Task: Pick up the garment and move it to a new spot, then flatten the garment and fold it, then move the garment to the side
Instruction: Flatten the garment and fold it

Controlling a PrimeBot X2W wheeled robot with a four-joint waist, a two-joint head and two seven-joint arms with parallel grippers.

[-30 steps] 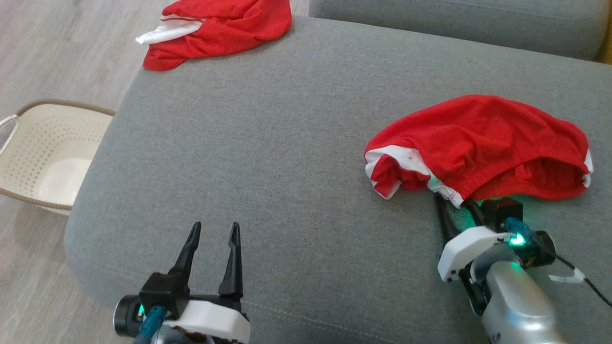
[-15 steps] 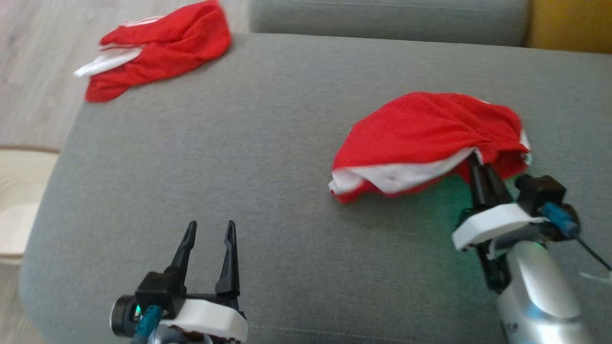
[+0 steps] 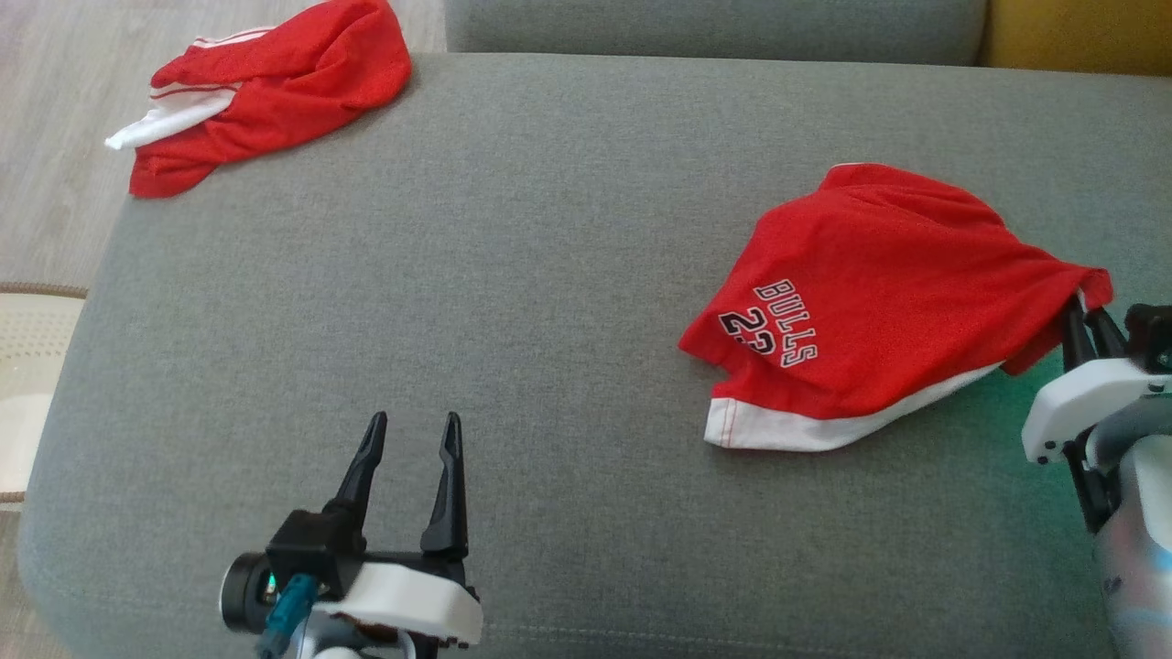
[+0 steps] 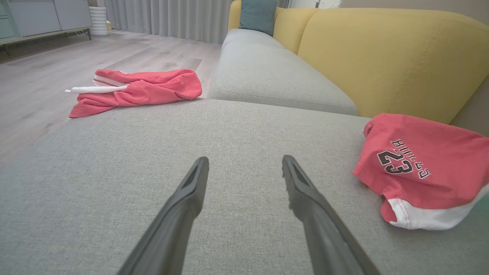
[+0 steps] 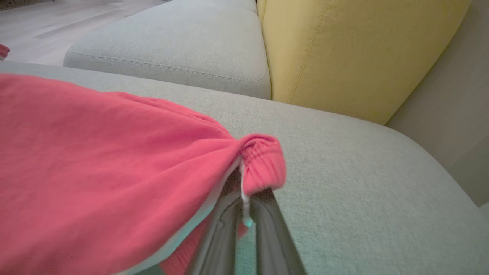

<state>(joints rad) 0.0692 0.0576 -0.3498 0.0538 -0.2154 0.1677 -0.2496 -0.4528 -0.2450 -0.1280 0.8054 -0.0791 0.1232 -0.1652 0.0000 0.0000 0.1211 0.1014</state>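
A broad grey woven-fabric sofa seat (image 3: 549, 275) is seen from above, with a rounded front edge and a stitched seam along it. A pair of red jersey shorts (image 3: 870, 302), trimmed with a white hem band and printed BULLS 23, is spread on the right part of this seat. The right end of the shorts is gathered into a bunch and gripped by the right hand (image 3: 1082, 316). In the right wrist view the two dark fingers are clenched on the gathered red edge, with a thin white cord caught between them. The white hem is laid against the cushion.

The left hand (image 3: 412, 421) is held over the seat near its front edge, well apart from the shorts, with fingers spread and nothing grasped. A second crumpled red garment with white stripes (image 3: 265, 91) is seen at the far left corner of the seat.

Pale wood-plank flooring (image 3: 55, 110) is shown to the left, where a cream perforated basket with a brown braided rim (image 3: 23, 366) is cut off by the picture's edge. A second grey seat cushion (image 4: 275, 76) is joined at the far side and backed by a mustard-yellow upholstered backrest (image 4: 382, 57), with a teal cushion (image 4: 258, 15) propped at its far end. Grey pleated curtains (image 4: 164, 17) and a pale cabinet (image 4: 38, 15) are set along the far wall
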